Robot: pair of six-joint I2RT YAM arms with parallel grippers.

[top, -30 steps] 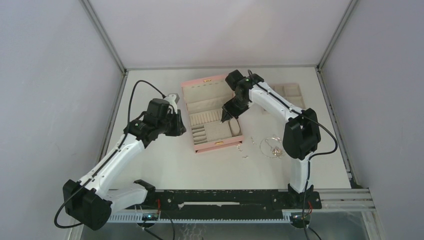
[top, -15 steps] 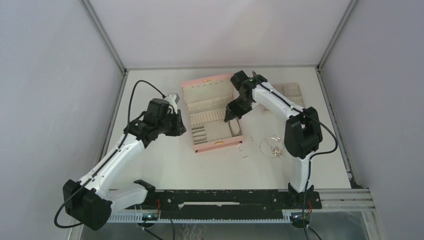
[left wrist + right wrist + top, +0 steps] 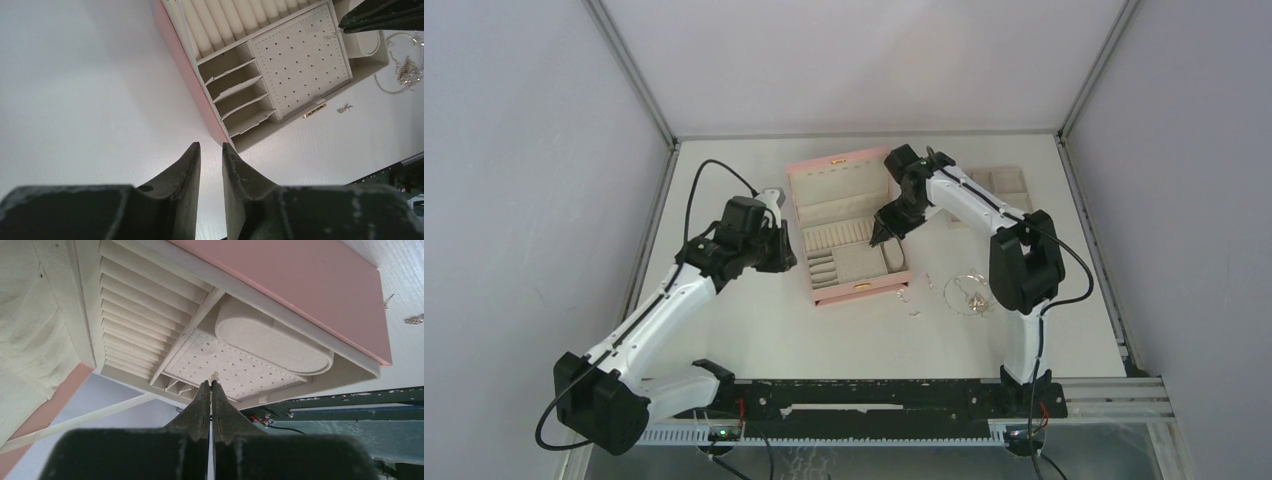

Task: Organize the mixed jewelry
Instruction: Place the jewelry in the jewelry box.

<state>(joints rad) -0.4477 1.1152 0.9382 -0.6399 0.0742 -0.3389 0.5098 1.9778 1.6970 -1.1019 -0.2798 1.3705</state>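
- Silver earring bit [image 3: 214, 375] sat pinched at the very tips of the right gripper [image 3: 210, 385]. Its jaws were clenched on the bit just above the perforated panel [image 3: 250, 372] inside the pink box [image 3: 300, 285].
- Over the last second, in the top view, we saw the right wrist barely move. The tips stayed over one corner of the panel.
- We read that as fine aiming for a hole, so we judged the piece was not yet seated.
- At the box's 9 o'clock the left gripper [image 3: 210, 148] hovered over bare table [image 3: 754, 330]. Its jaws were slightly parted with nothing between them, and it had barely moved.
- Off the box's 4 o'clock corner the necklace [image 3: 969, 293] lay looped on the table. The small loose bits [image 3: 344, 108] lay just off the box's 6 o'clock edge. None of these had shifted, so we judged most of the sorting remained.
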